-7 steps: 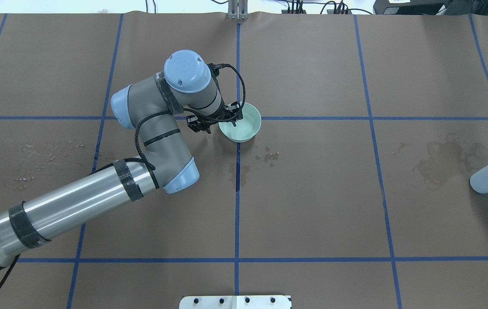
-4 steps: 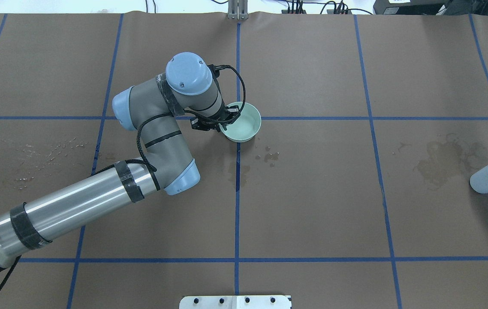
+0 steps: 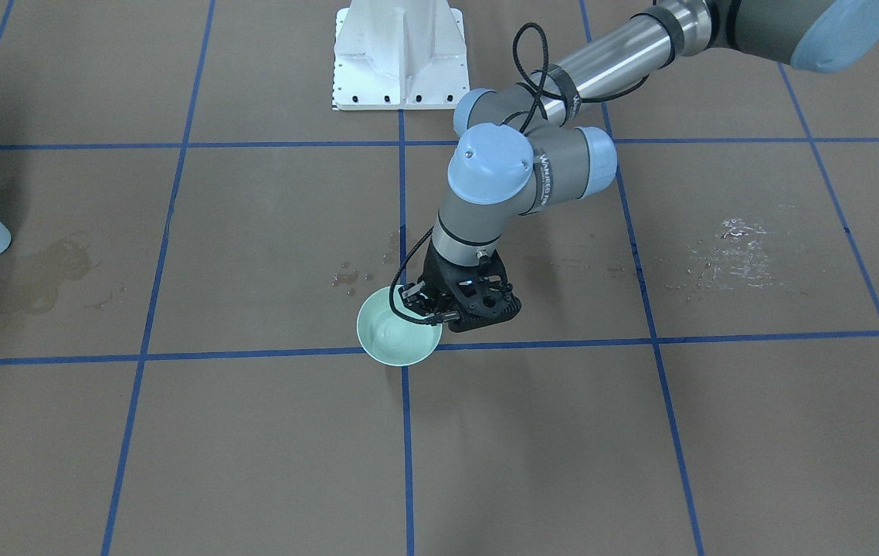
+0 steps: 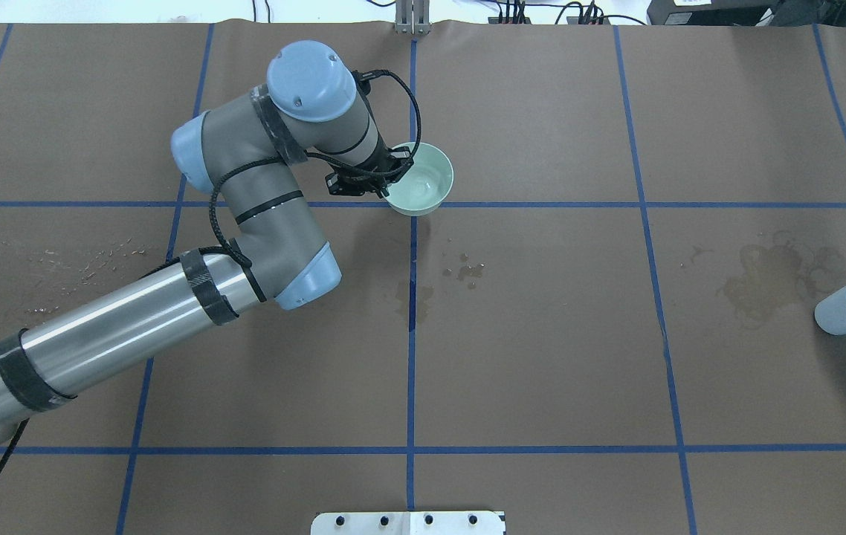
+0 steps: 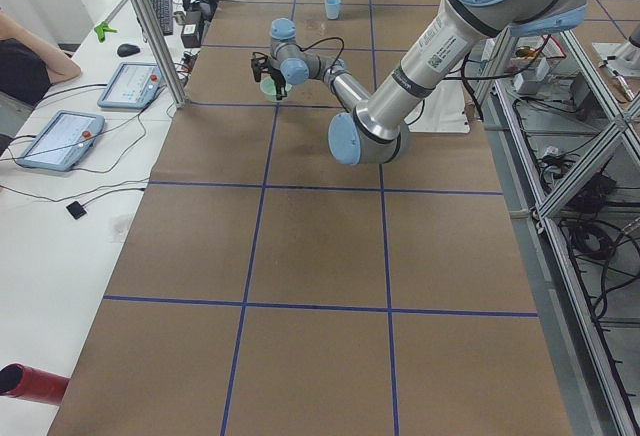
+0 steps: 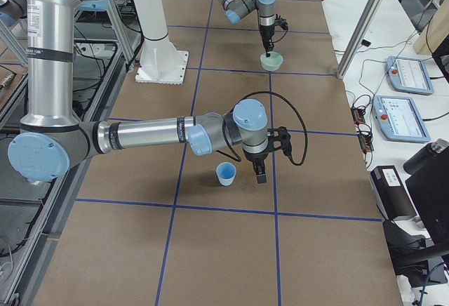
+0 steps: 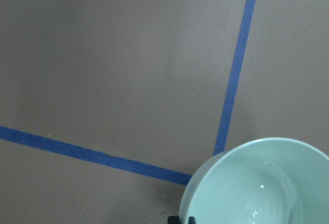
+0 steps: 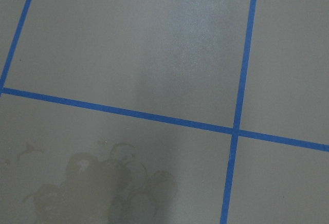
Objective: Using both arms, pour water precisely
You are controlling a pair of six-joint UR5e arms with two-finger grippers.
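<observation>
The green bowl [image 4: 415, 209] is grasped at its rim by the left claw [image 4: 393, 177], with the water [image 4: 423, 182] pooled inside it. The blue cup [image 6: 225, 173] is seen well apart from the bowl, on the robot's right, just beside the right claw [image 6: 260, 173], which is empty, though whether it is open or closed cannot be told.

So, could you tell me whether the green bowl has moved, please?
Yes. In the overhead view the bowl has shifted toward the top: it straddled the horizontal blue tape line and now sits mostly above it.

Brown table [image 4: 542, 334]; blue tape grid [image 4: 542, 204]; white desk [image 5: 50, 276].
</observation>
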